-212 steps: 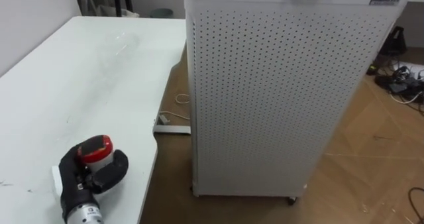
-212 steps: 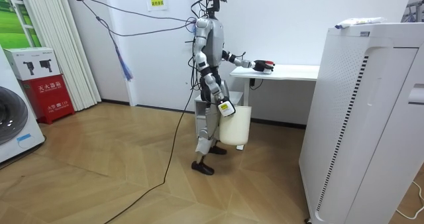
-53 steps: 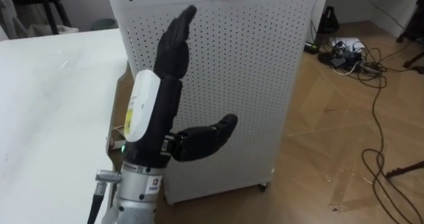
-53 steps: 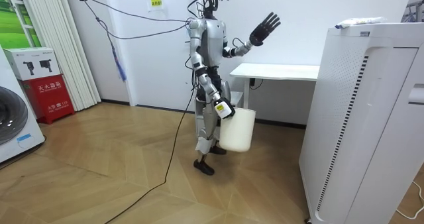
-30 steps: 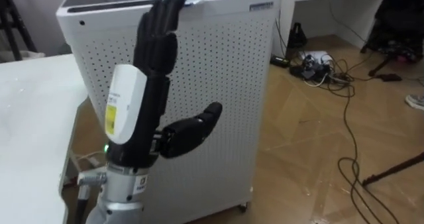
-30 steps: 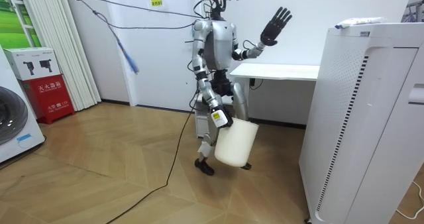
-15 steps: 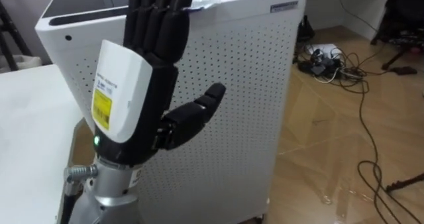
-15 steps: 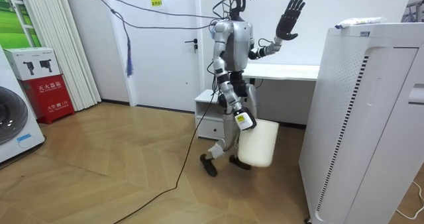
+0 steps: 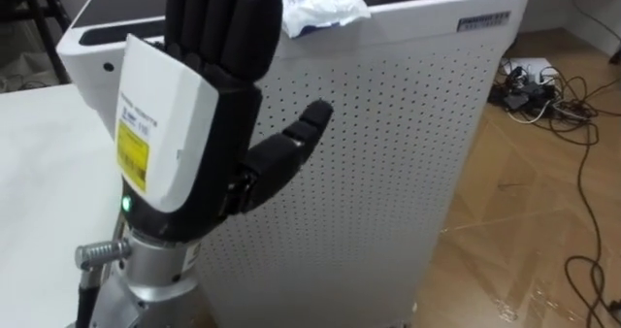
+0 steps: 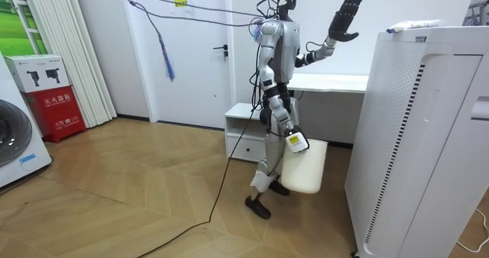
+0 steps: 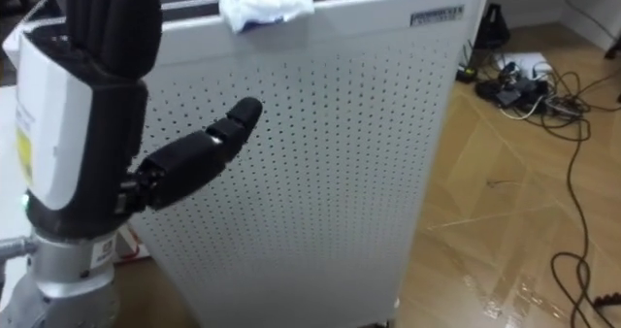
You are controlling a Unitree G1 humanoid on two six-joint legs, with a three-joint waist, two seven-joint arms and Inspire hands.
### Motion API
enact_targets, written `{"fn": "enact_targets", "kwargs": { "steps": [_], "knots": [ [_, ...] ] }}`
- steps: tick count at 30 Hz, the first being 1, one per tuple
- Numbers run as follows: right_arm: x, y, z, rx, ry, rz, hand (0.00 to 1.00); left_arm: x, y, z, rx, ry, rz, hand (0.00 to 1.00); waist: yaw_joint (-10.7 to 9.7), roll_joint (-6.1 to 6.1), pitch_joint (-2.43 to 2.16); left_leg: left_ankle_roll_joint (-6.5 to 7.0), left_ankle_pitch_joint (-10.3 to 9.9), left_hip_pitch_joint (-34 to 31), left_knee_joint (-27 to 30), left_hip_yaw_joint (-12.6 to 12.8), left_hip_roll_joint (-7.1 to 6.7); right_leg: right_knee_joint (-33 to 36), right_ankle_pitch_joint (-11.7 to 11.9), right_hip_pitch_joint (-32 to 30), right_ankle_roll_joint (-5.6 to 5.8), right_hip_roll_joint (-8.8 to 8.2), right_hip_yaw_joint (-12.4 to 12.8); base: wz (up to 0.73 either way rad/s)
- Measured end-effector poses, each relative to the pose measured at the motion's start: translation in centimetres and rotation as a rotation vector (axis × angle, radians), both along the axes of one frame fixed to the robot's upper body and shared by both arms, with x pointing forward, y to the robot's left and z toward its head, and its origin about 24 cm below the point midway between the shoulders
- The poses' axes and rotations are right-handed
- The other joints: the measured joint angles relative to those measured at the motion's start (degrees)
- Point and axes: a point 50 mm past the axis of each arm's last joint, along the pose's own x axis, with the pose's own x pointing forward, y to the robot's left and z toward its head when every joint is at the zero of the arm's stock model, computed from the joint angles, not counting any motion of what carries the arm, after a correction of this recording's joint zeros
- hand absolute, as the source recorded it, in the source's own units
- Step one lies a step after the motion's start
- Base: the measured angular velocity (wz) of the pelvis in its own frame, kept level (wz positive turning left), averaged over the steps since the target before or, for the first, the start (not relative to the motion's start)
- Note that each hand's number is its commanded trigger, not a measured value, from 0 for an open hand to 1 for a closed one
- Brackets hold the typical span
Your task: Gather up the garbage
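Observation:
A crumpled white and blue wrapper lies on top of a tall white perforated unit, near its front edge; the room view has the wrapper on that unit too. My left hand is raised close before the camera, open with straight fingers and the thumb out to the right, holding nothing. Its fingertips reach up just left of the wrapper without touching it. In the room view my right hand hangs low at my side and grips the rim of a white bin.
A white table lies at my left, close beside the unit. Cables and a power strip lie on the wooden floor at the right. In the room view a low white cabinet stands behind me.
I have walked from the table toward the white unit with the bin swinging along. My left hand, which earlier held a red-capped thing on the table, is now raised and empty.

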Motion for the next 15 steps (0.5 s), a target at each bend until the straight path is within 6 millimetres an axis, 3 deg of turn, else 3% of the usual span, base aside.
{"fn": "enact_targets", "kwargs": {
  "steps": [5, 15],
  "knots": [
    [0.26, 0.35, 0.18, 0.013, -0.005, 0.049, 1.00, -0.52, -0.09, 0.60, 0.025, -0.022, -0.001, 0.00, 0.0, -0.64, -0.09, -0.18, 0.1, 1.5, -1.6, -0.1, -0.01, -1.7, 0.3, 1.6, 0.11, 0.11, -0.6, 0.00],
    [0.84, 0.70, 0.58, 0.042, -0.028, 0.077, 1.00, -0.21, 0.50, 0.34, 0.083, 0.013, 0.054, 0.00, -0.6, -0.53, -0.29, -0.24, 0.2, 3.8, -3.1, -0.3, 0.08, -5.9, 1.5, 5.1, 0.29, 0.63, -0.5, 0.00]
  ]
}}
